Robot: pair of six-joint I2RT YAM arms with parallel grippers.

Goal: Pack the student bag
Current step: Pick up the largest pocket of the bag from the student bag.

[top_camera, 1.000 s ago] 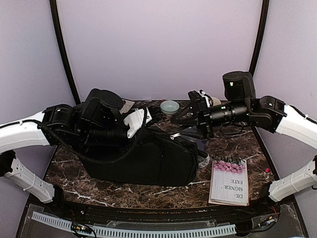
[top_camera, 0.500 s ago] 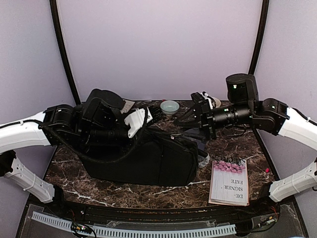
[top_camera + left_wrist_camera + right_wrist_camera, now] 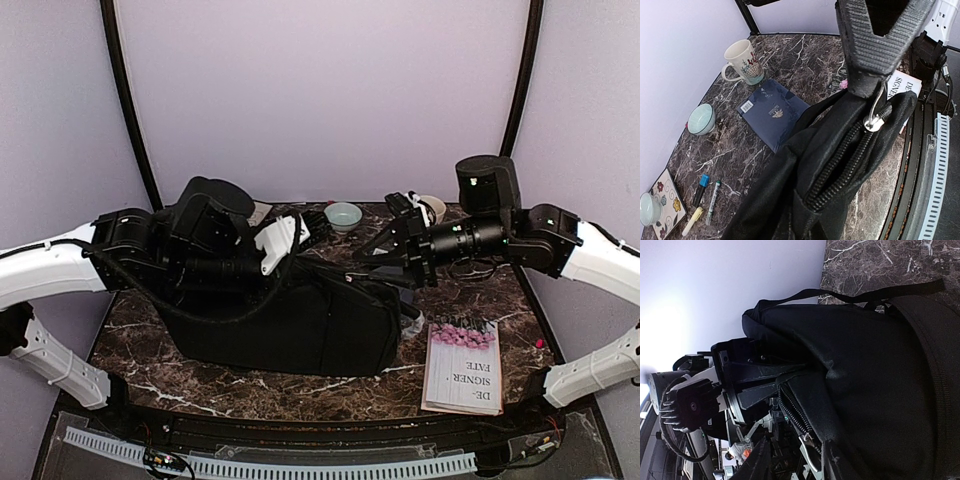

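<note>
My left gripper (image 3: 867, 85) is clenched on the top edge of the student bag (image 3: 290, 320) (big, black and floppy), a little way from a silver zipper pull (image 3: 871, 122). The bag sits in the middle of the table (image 3: 150, 360), in the lower half of the top view. My right gripper (image 3: 372, 256) hangs over the bag's right end. Its fingers are apart, with a zipper between them. A book (image 3: 462, 365) lies at the lower right.
</note>
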